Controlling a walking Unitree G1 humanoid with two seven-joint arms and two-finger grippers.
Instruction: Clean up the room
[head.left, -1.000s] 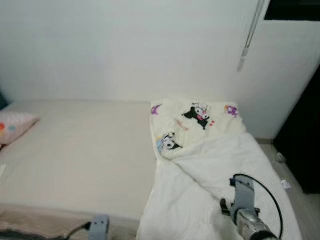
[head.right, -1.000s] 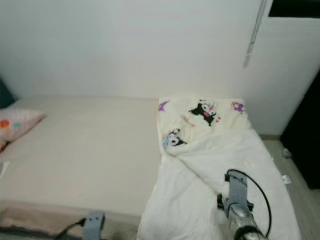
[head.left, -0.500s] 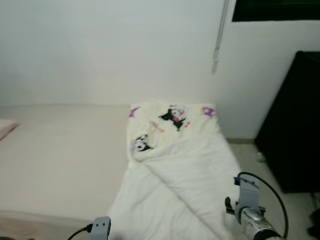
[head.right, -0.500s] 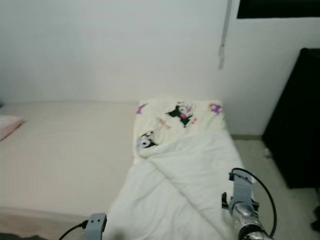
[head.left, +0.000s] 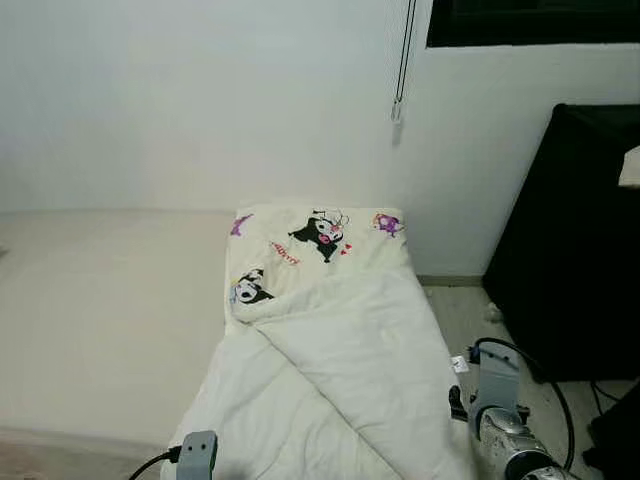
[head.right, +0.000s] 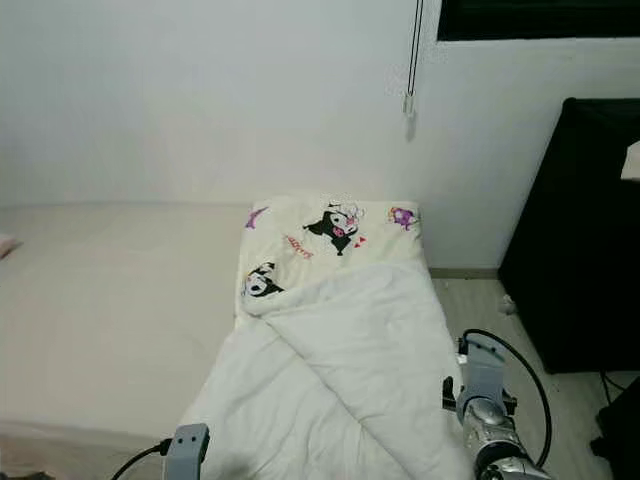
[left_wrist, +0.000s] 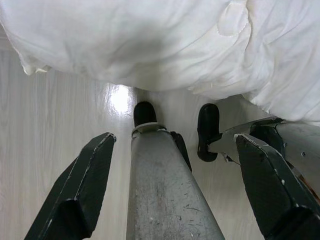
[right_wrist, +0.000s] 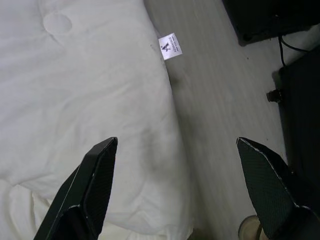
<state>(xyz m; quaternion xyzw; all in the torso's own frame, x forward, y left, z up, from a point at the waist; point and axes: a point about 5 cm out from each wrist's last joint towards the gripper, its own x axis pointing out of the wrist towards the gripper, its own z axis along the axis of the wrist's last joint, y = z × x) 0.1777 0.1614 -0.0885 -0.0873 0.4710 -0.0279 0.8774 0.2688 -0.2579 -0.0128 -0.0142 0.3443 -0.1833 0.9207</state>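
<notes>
A white duvet (head.left: 330, 370) lies folded over the foot end of a bed, its turned-back part printed with cartoon figures (head.left: 320, 232). Its edge hangs over the bed's side down to the floor. My right gripper (right_wrist: 177, 145) hangs open over the duvet's edge (right_wrist: 100, 100) and the pale wood floor (right_wrist: 215, 100), with nothing between its fingers. Near it, a small white label (right_wrist: 170, 46) sticks out from the duvet. My left gripper (left_wrist: 175, 140) is open and points down at the floor beside my own leg (left_wrist: 165, 190), under the hanging duvet (left_wrist: 150, 45).
The beige mattress (head.left: 100, 300) stretches away to the left. A black cabinet (head.left: 570, 240) stands at the right against the white wall, with cables on the floor by it. A blind cord (head.left: 400, 70) hangs from the window. My right arm (head.left: 500, 420) is low at the right.
The camera has turned to the right: the pink pillow has left the picture and the black cabinet has come in. Bed and duvet lie as before; both arms still hang.
</notes>
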